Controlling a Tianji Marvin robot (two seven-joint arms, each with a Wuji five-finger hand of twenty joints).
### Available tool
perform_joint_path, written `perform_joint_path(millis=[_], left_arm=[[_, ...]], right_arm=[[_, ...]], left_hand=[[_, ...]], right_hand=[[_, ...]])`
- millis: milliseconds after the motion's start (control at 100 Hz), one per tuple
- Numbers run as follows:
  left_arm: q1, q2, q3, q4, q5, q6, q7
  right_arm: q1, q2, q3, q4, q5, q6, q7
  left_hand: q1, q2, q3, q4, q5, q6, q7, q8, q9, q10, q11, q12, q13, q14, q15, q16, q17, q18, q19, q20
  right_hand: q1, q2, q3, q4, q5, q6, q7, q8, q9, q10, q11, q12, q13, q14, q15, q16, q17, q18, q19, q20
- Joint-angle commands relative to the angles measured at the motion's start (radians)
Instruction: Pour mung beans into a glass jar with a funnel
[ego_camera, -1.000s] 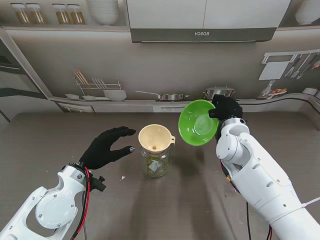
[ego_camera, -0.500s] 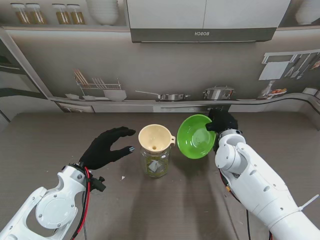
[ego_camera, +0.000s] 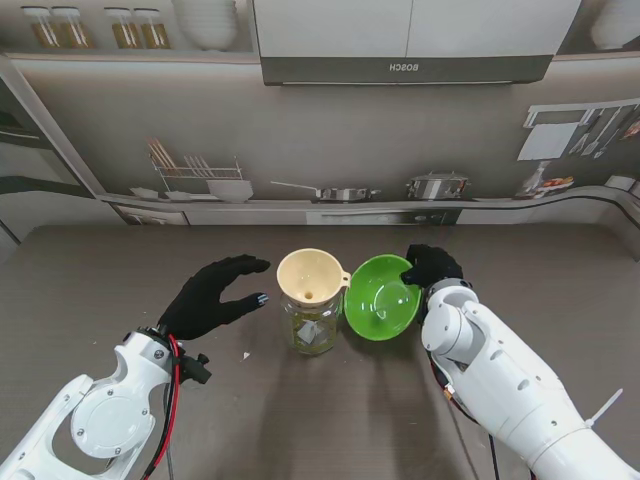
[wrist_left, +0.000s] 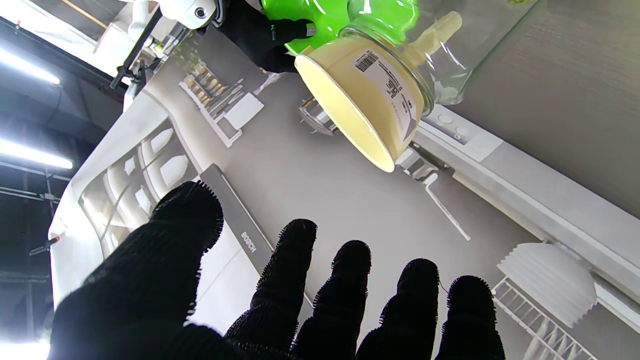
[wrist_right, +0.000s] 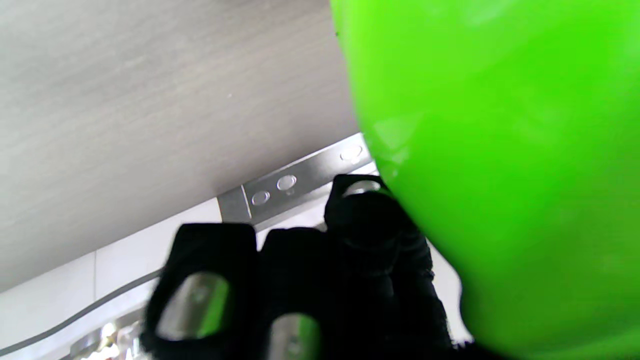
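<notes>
Stand view — BOSCH hood (ego_camera: 400, 68), barcode-labelled funnel (ego_camera: 311, 276) on jar (ego_camera: 312, 326), right hand (ego_camera: 430, 266) grasping green bowl (ego_camera: 380, 298), left hand (ego_camera: 213, 295) released.

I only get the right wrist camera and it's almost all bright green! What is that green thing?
Observer: It's a round green plastic bowl, and the right hand grips its rim.
Operator: Is anything next to it?
Observer: Yes. Left of it stands a clear glass jar with a cream plastic funnel sitting in its mouth.
Operator: What's the other hand doing?
Observer: The left hand hovers left of the jar with fingers spread, holding nothing.
Operator: Are there beans left in the bowl?
Observer: From the stand camera the bowl's inside looks bare green; I see no beans in it.
</notes>
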Motion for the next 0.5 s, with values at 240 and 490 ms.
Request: perform_joint_path(millis=[240,490], left_arm=[[0.005,-0.003,-0.003,-0.001,-0.006,0.002,-0.018],[0.006,-0.003,-0.005,-0.001,-0.006,0.004,-0.02]], right_arm=[[0.007,-0.01,-0.033,0.045,0.023,0.004,0.044],[0.024,-0.004,-0.061,0.076,0.016,0.007,0.077]], left_hand=[[0.011,0.047,-0.015,0.027,0.002,-0.008,0.0,-0.001,0.013,-0.005,-0.008,-0.006,0.009,-0.011,-0.009,-0.002,-0.002,-0.009,-0.029,0.005],[0.012,0.048,-0.016,0.028,0.002,-0.006,0.0,-0.001,0.014,-0.002,-0.008,-0.006,0.011,-0.012,-0.009,-0.002,-0.002,-0.009,-0.029,0.005]], right_hand=[[0.057,0.037,0.077,0.014,-0.004,-0.009,0.03,0.008,0.076,0.076,-0.003,-0.01,0.017,-0.118,0.092,0.018,0.046,-0.065,0.145,0.012],[0.044,0.066,0.014,0.04,-0.026,-0.045,0.016,0.007,0.005,0.076,-0.021,-0.022,0.015,-0.02,-0.038,-0.076,0.009,0.088,-0.026,-0.053]])
